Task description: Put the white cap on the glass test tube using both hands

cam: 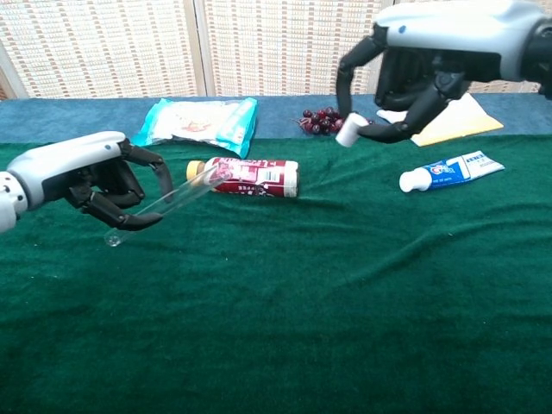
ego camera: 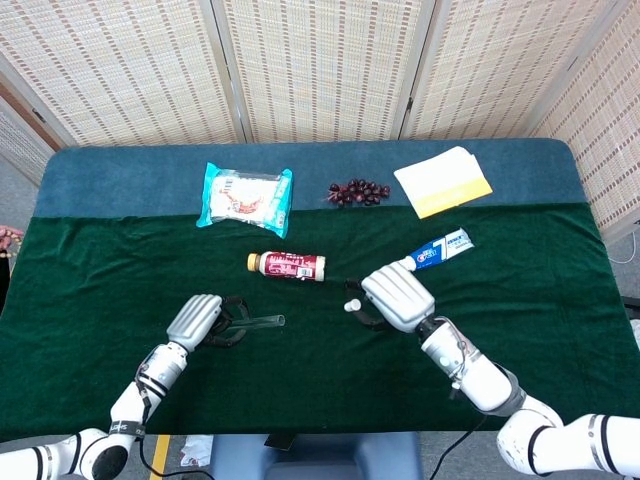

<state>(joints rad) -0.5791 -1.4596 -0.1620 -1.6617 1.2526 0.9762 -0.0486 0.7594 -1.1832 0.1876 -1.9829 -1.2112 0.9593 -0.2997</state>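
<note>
Table (ego camera: 120,270): green cloth over front and middle, blue strip along the rear. On blue strip: snack packet (ego camera: 245,196), grapes (ego camera: 358,191), yellow-and-white paper (ego camera: 443,181). On green cloth: bottle (ego camera: 287,266) lying on its side near centre; toothpaste tube (ego camera: 437,249) lying to its right, cap end pointing toward the bottle.

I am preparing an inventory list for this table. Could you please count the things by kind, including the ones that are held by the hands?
Glass test tube: 1
White cap: 1
Drink bottle: 1
Toothpaste tube: 1
Snack packet: 1
Bunch of grapes: 1
Yellow and white paper pad: 1
Total: 7
</note>
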